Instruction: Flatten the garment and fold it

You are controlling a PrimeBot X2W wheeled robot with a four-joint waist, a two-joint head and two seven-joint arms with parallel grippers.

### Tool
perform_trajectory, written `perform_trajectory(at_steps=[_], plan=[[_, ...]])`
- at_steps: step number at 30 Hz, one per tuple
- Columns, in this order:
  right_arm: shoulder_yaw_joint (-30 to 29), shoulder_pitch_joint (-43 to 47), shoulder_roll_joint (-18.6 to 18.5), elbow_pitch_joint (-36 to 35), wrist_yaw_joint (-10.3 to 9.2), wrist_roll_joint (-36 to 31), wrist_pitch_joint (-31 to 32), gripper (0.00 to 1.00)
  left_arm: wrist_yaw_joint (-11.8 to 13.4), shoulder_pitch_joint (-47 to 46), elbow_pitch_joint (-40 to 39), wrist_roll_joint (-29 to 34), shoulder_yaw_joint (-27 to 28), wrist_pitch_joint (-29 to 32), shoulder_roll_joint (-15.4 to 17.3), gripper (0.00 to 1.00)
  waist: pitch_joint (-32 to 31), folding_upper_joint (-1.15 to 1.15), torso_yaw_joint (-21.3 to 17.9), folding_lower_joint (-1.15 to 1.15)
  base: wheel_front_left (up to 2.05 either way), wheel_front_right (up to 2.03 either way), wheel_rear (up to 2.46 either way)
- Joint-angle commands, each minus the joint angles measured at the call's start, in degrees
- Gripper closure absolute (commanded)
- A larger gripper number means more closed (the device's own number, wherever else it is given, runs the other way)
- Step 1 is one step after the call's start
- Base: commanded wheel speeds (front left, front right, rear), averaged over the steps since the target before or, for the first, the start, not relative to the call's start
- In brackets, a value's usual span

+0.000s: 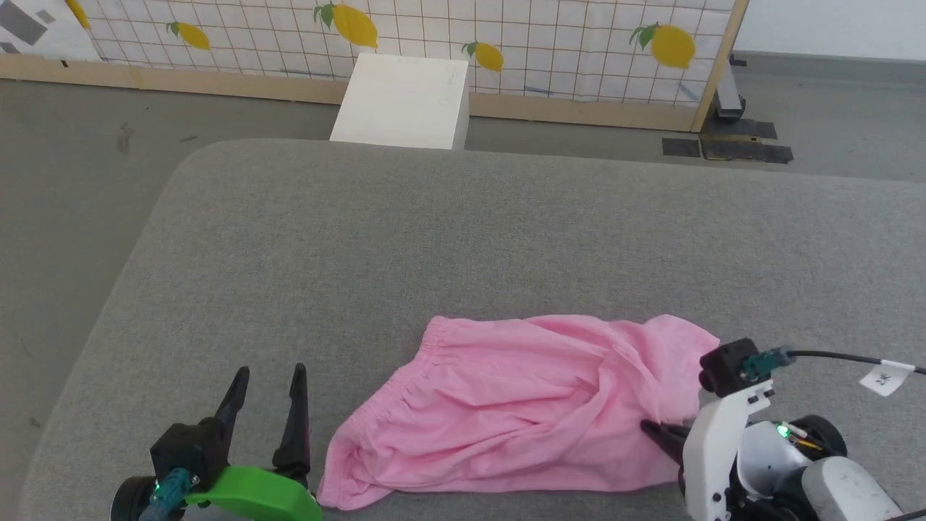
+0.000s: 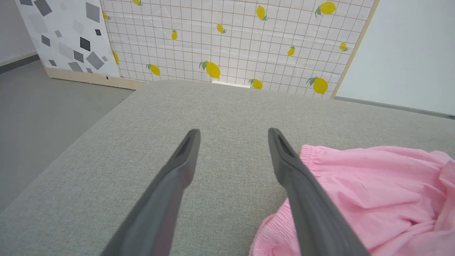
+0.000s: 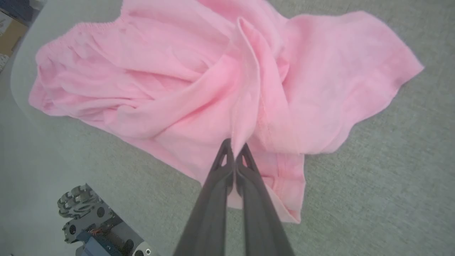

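PINCH ON PINK: The robot's right hand, low at the right of the head view, presses its two dark fingers together on a raised ridge of the garment, pinching the thin cloth near a leg opening. The garment lies crumpled across the lower middle of the frame on the grey cloth-covered counter, its gathered waistband turned toward the lower left. In the right wrist view the fingertips meet at the frame's centre, where a long fold climbs up to them, and the arm angles down at the cloth. The left hand hovers at the lower left, fingers spread wide and holding nothing, just beside the waistband.

The step in hand looks to be the flattening. Done well, the pinch would be drawn toward the frame's right and kept low over the counter, so the bunched leg unrolls rather than the whole piece lifting. The grip appears to take only a thin ridge, so a slow pull should keep it from slipping. The free hand could pin the waistband as an anchor.
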Motion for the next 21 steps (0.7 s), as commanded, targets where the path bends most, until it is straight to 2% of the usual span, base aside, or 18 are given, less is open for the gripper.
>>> perform_trajectory(at_steps=[1,4,8,15,21], plan=[[-0.2,0.0,-0.5,-1.1,-0.09,0.4,-0.7,1.0,-0.1,0.0,0.2,0.4,0.3,-0.4,-0.1,0.0,-0.2,0.4,-0.3,0.0,0.0,0.0,0.0],[-2.4,2.1,-1.2,-4.1,-0.09,-0.1,-1.7,1.0,0.1,0.5,0.3,0.4,0.6,-0.4,0.0,0.0,-0.6,0.4,-0.9,0.0,0.0,0.0,0.0],[-8.6,7.1,-0.8,-7.8,-0.09,-1.3,-2.0,1.0,0.3,1.0,0.3,0.3,0.8,-0.4,0.1,0.0,-1.0,0.4,-1.8,0.0,0.0,0.0,0.0],[-19.9,19.1,4.4,-9.7,-0.09,-2.7,-1.5,1.0,0.7,2.0,0.5,-0.4,0.6,0.3,0.1,0.0,-1.6,0.4,-3.6,0.0,0.0,0.0,0.0],[-23.4,24.0,8.5,-5.4,-0.09,-4.1,-4.2,1.0,0.9,2.2,0.9,-0.8,0.2,1.5,0.4,0.0,-1.9,0.4,-4.6,0.0,0.0,0.0,0.0]])
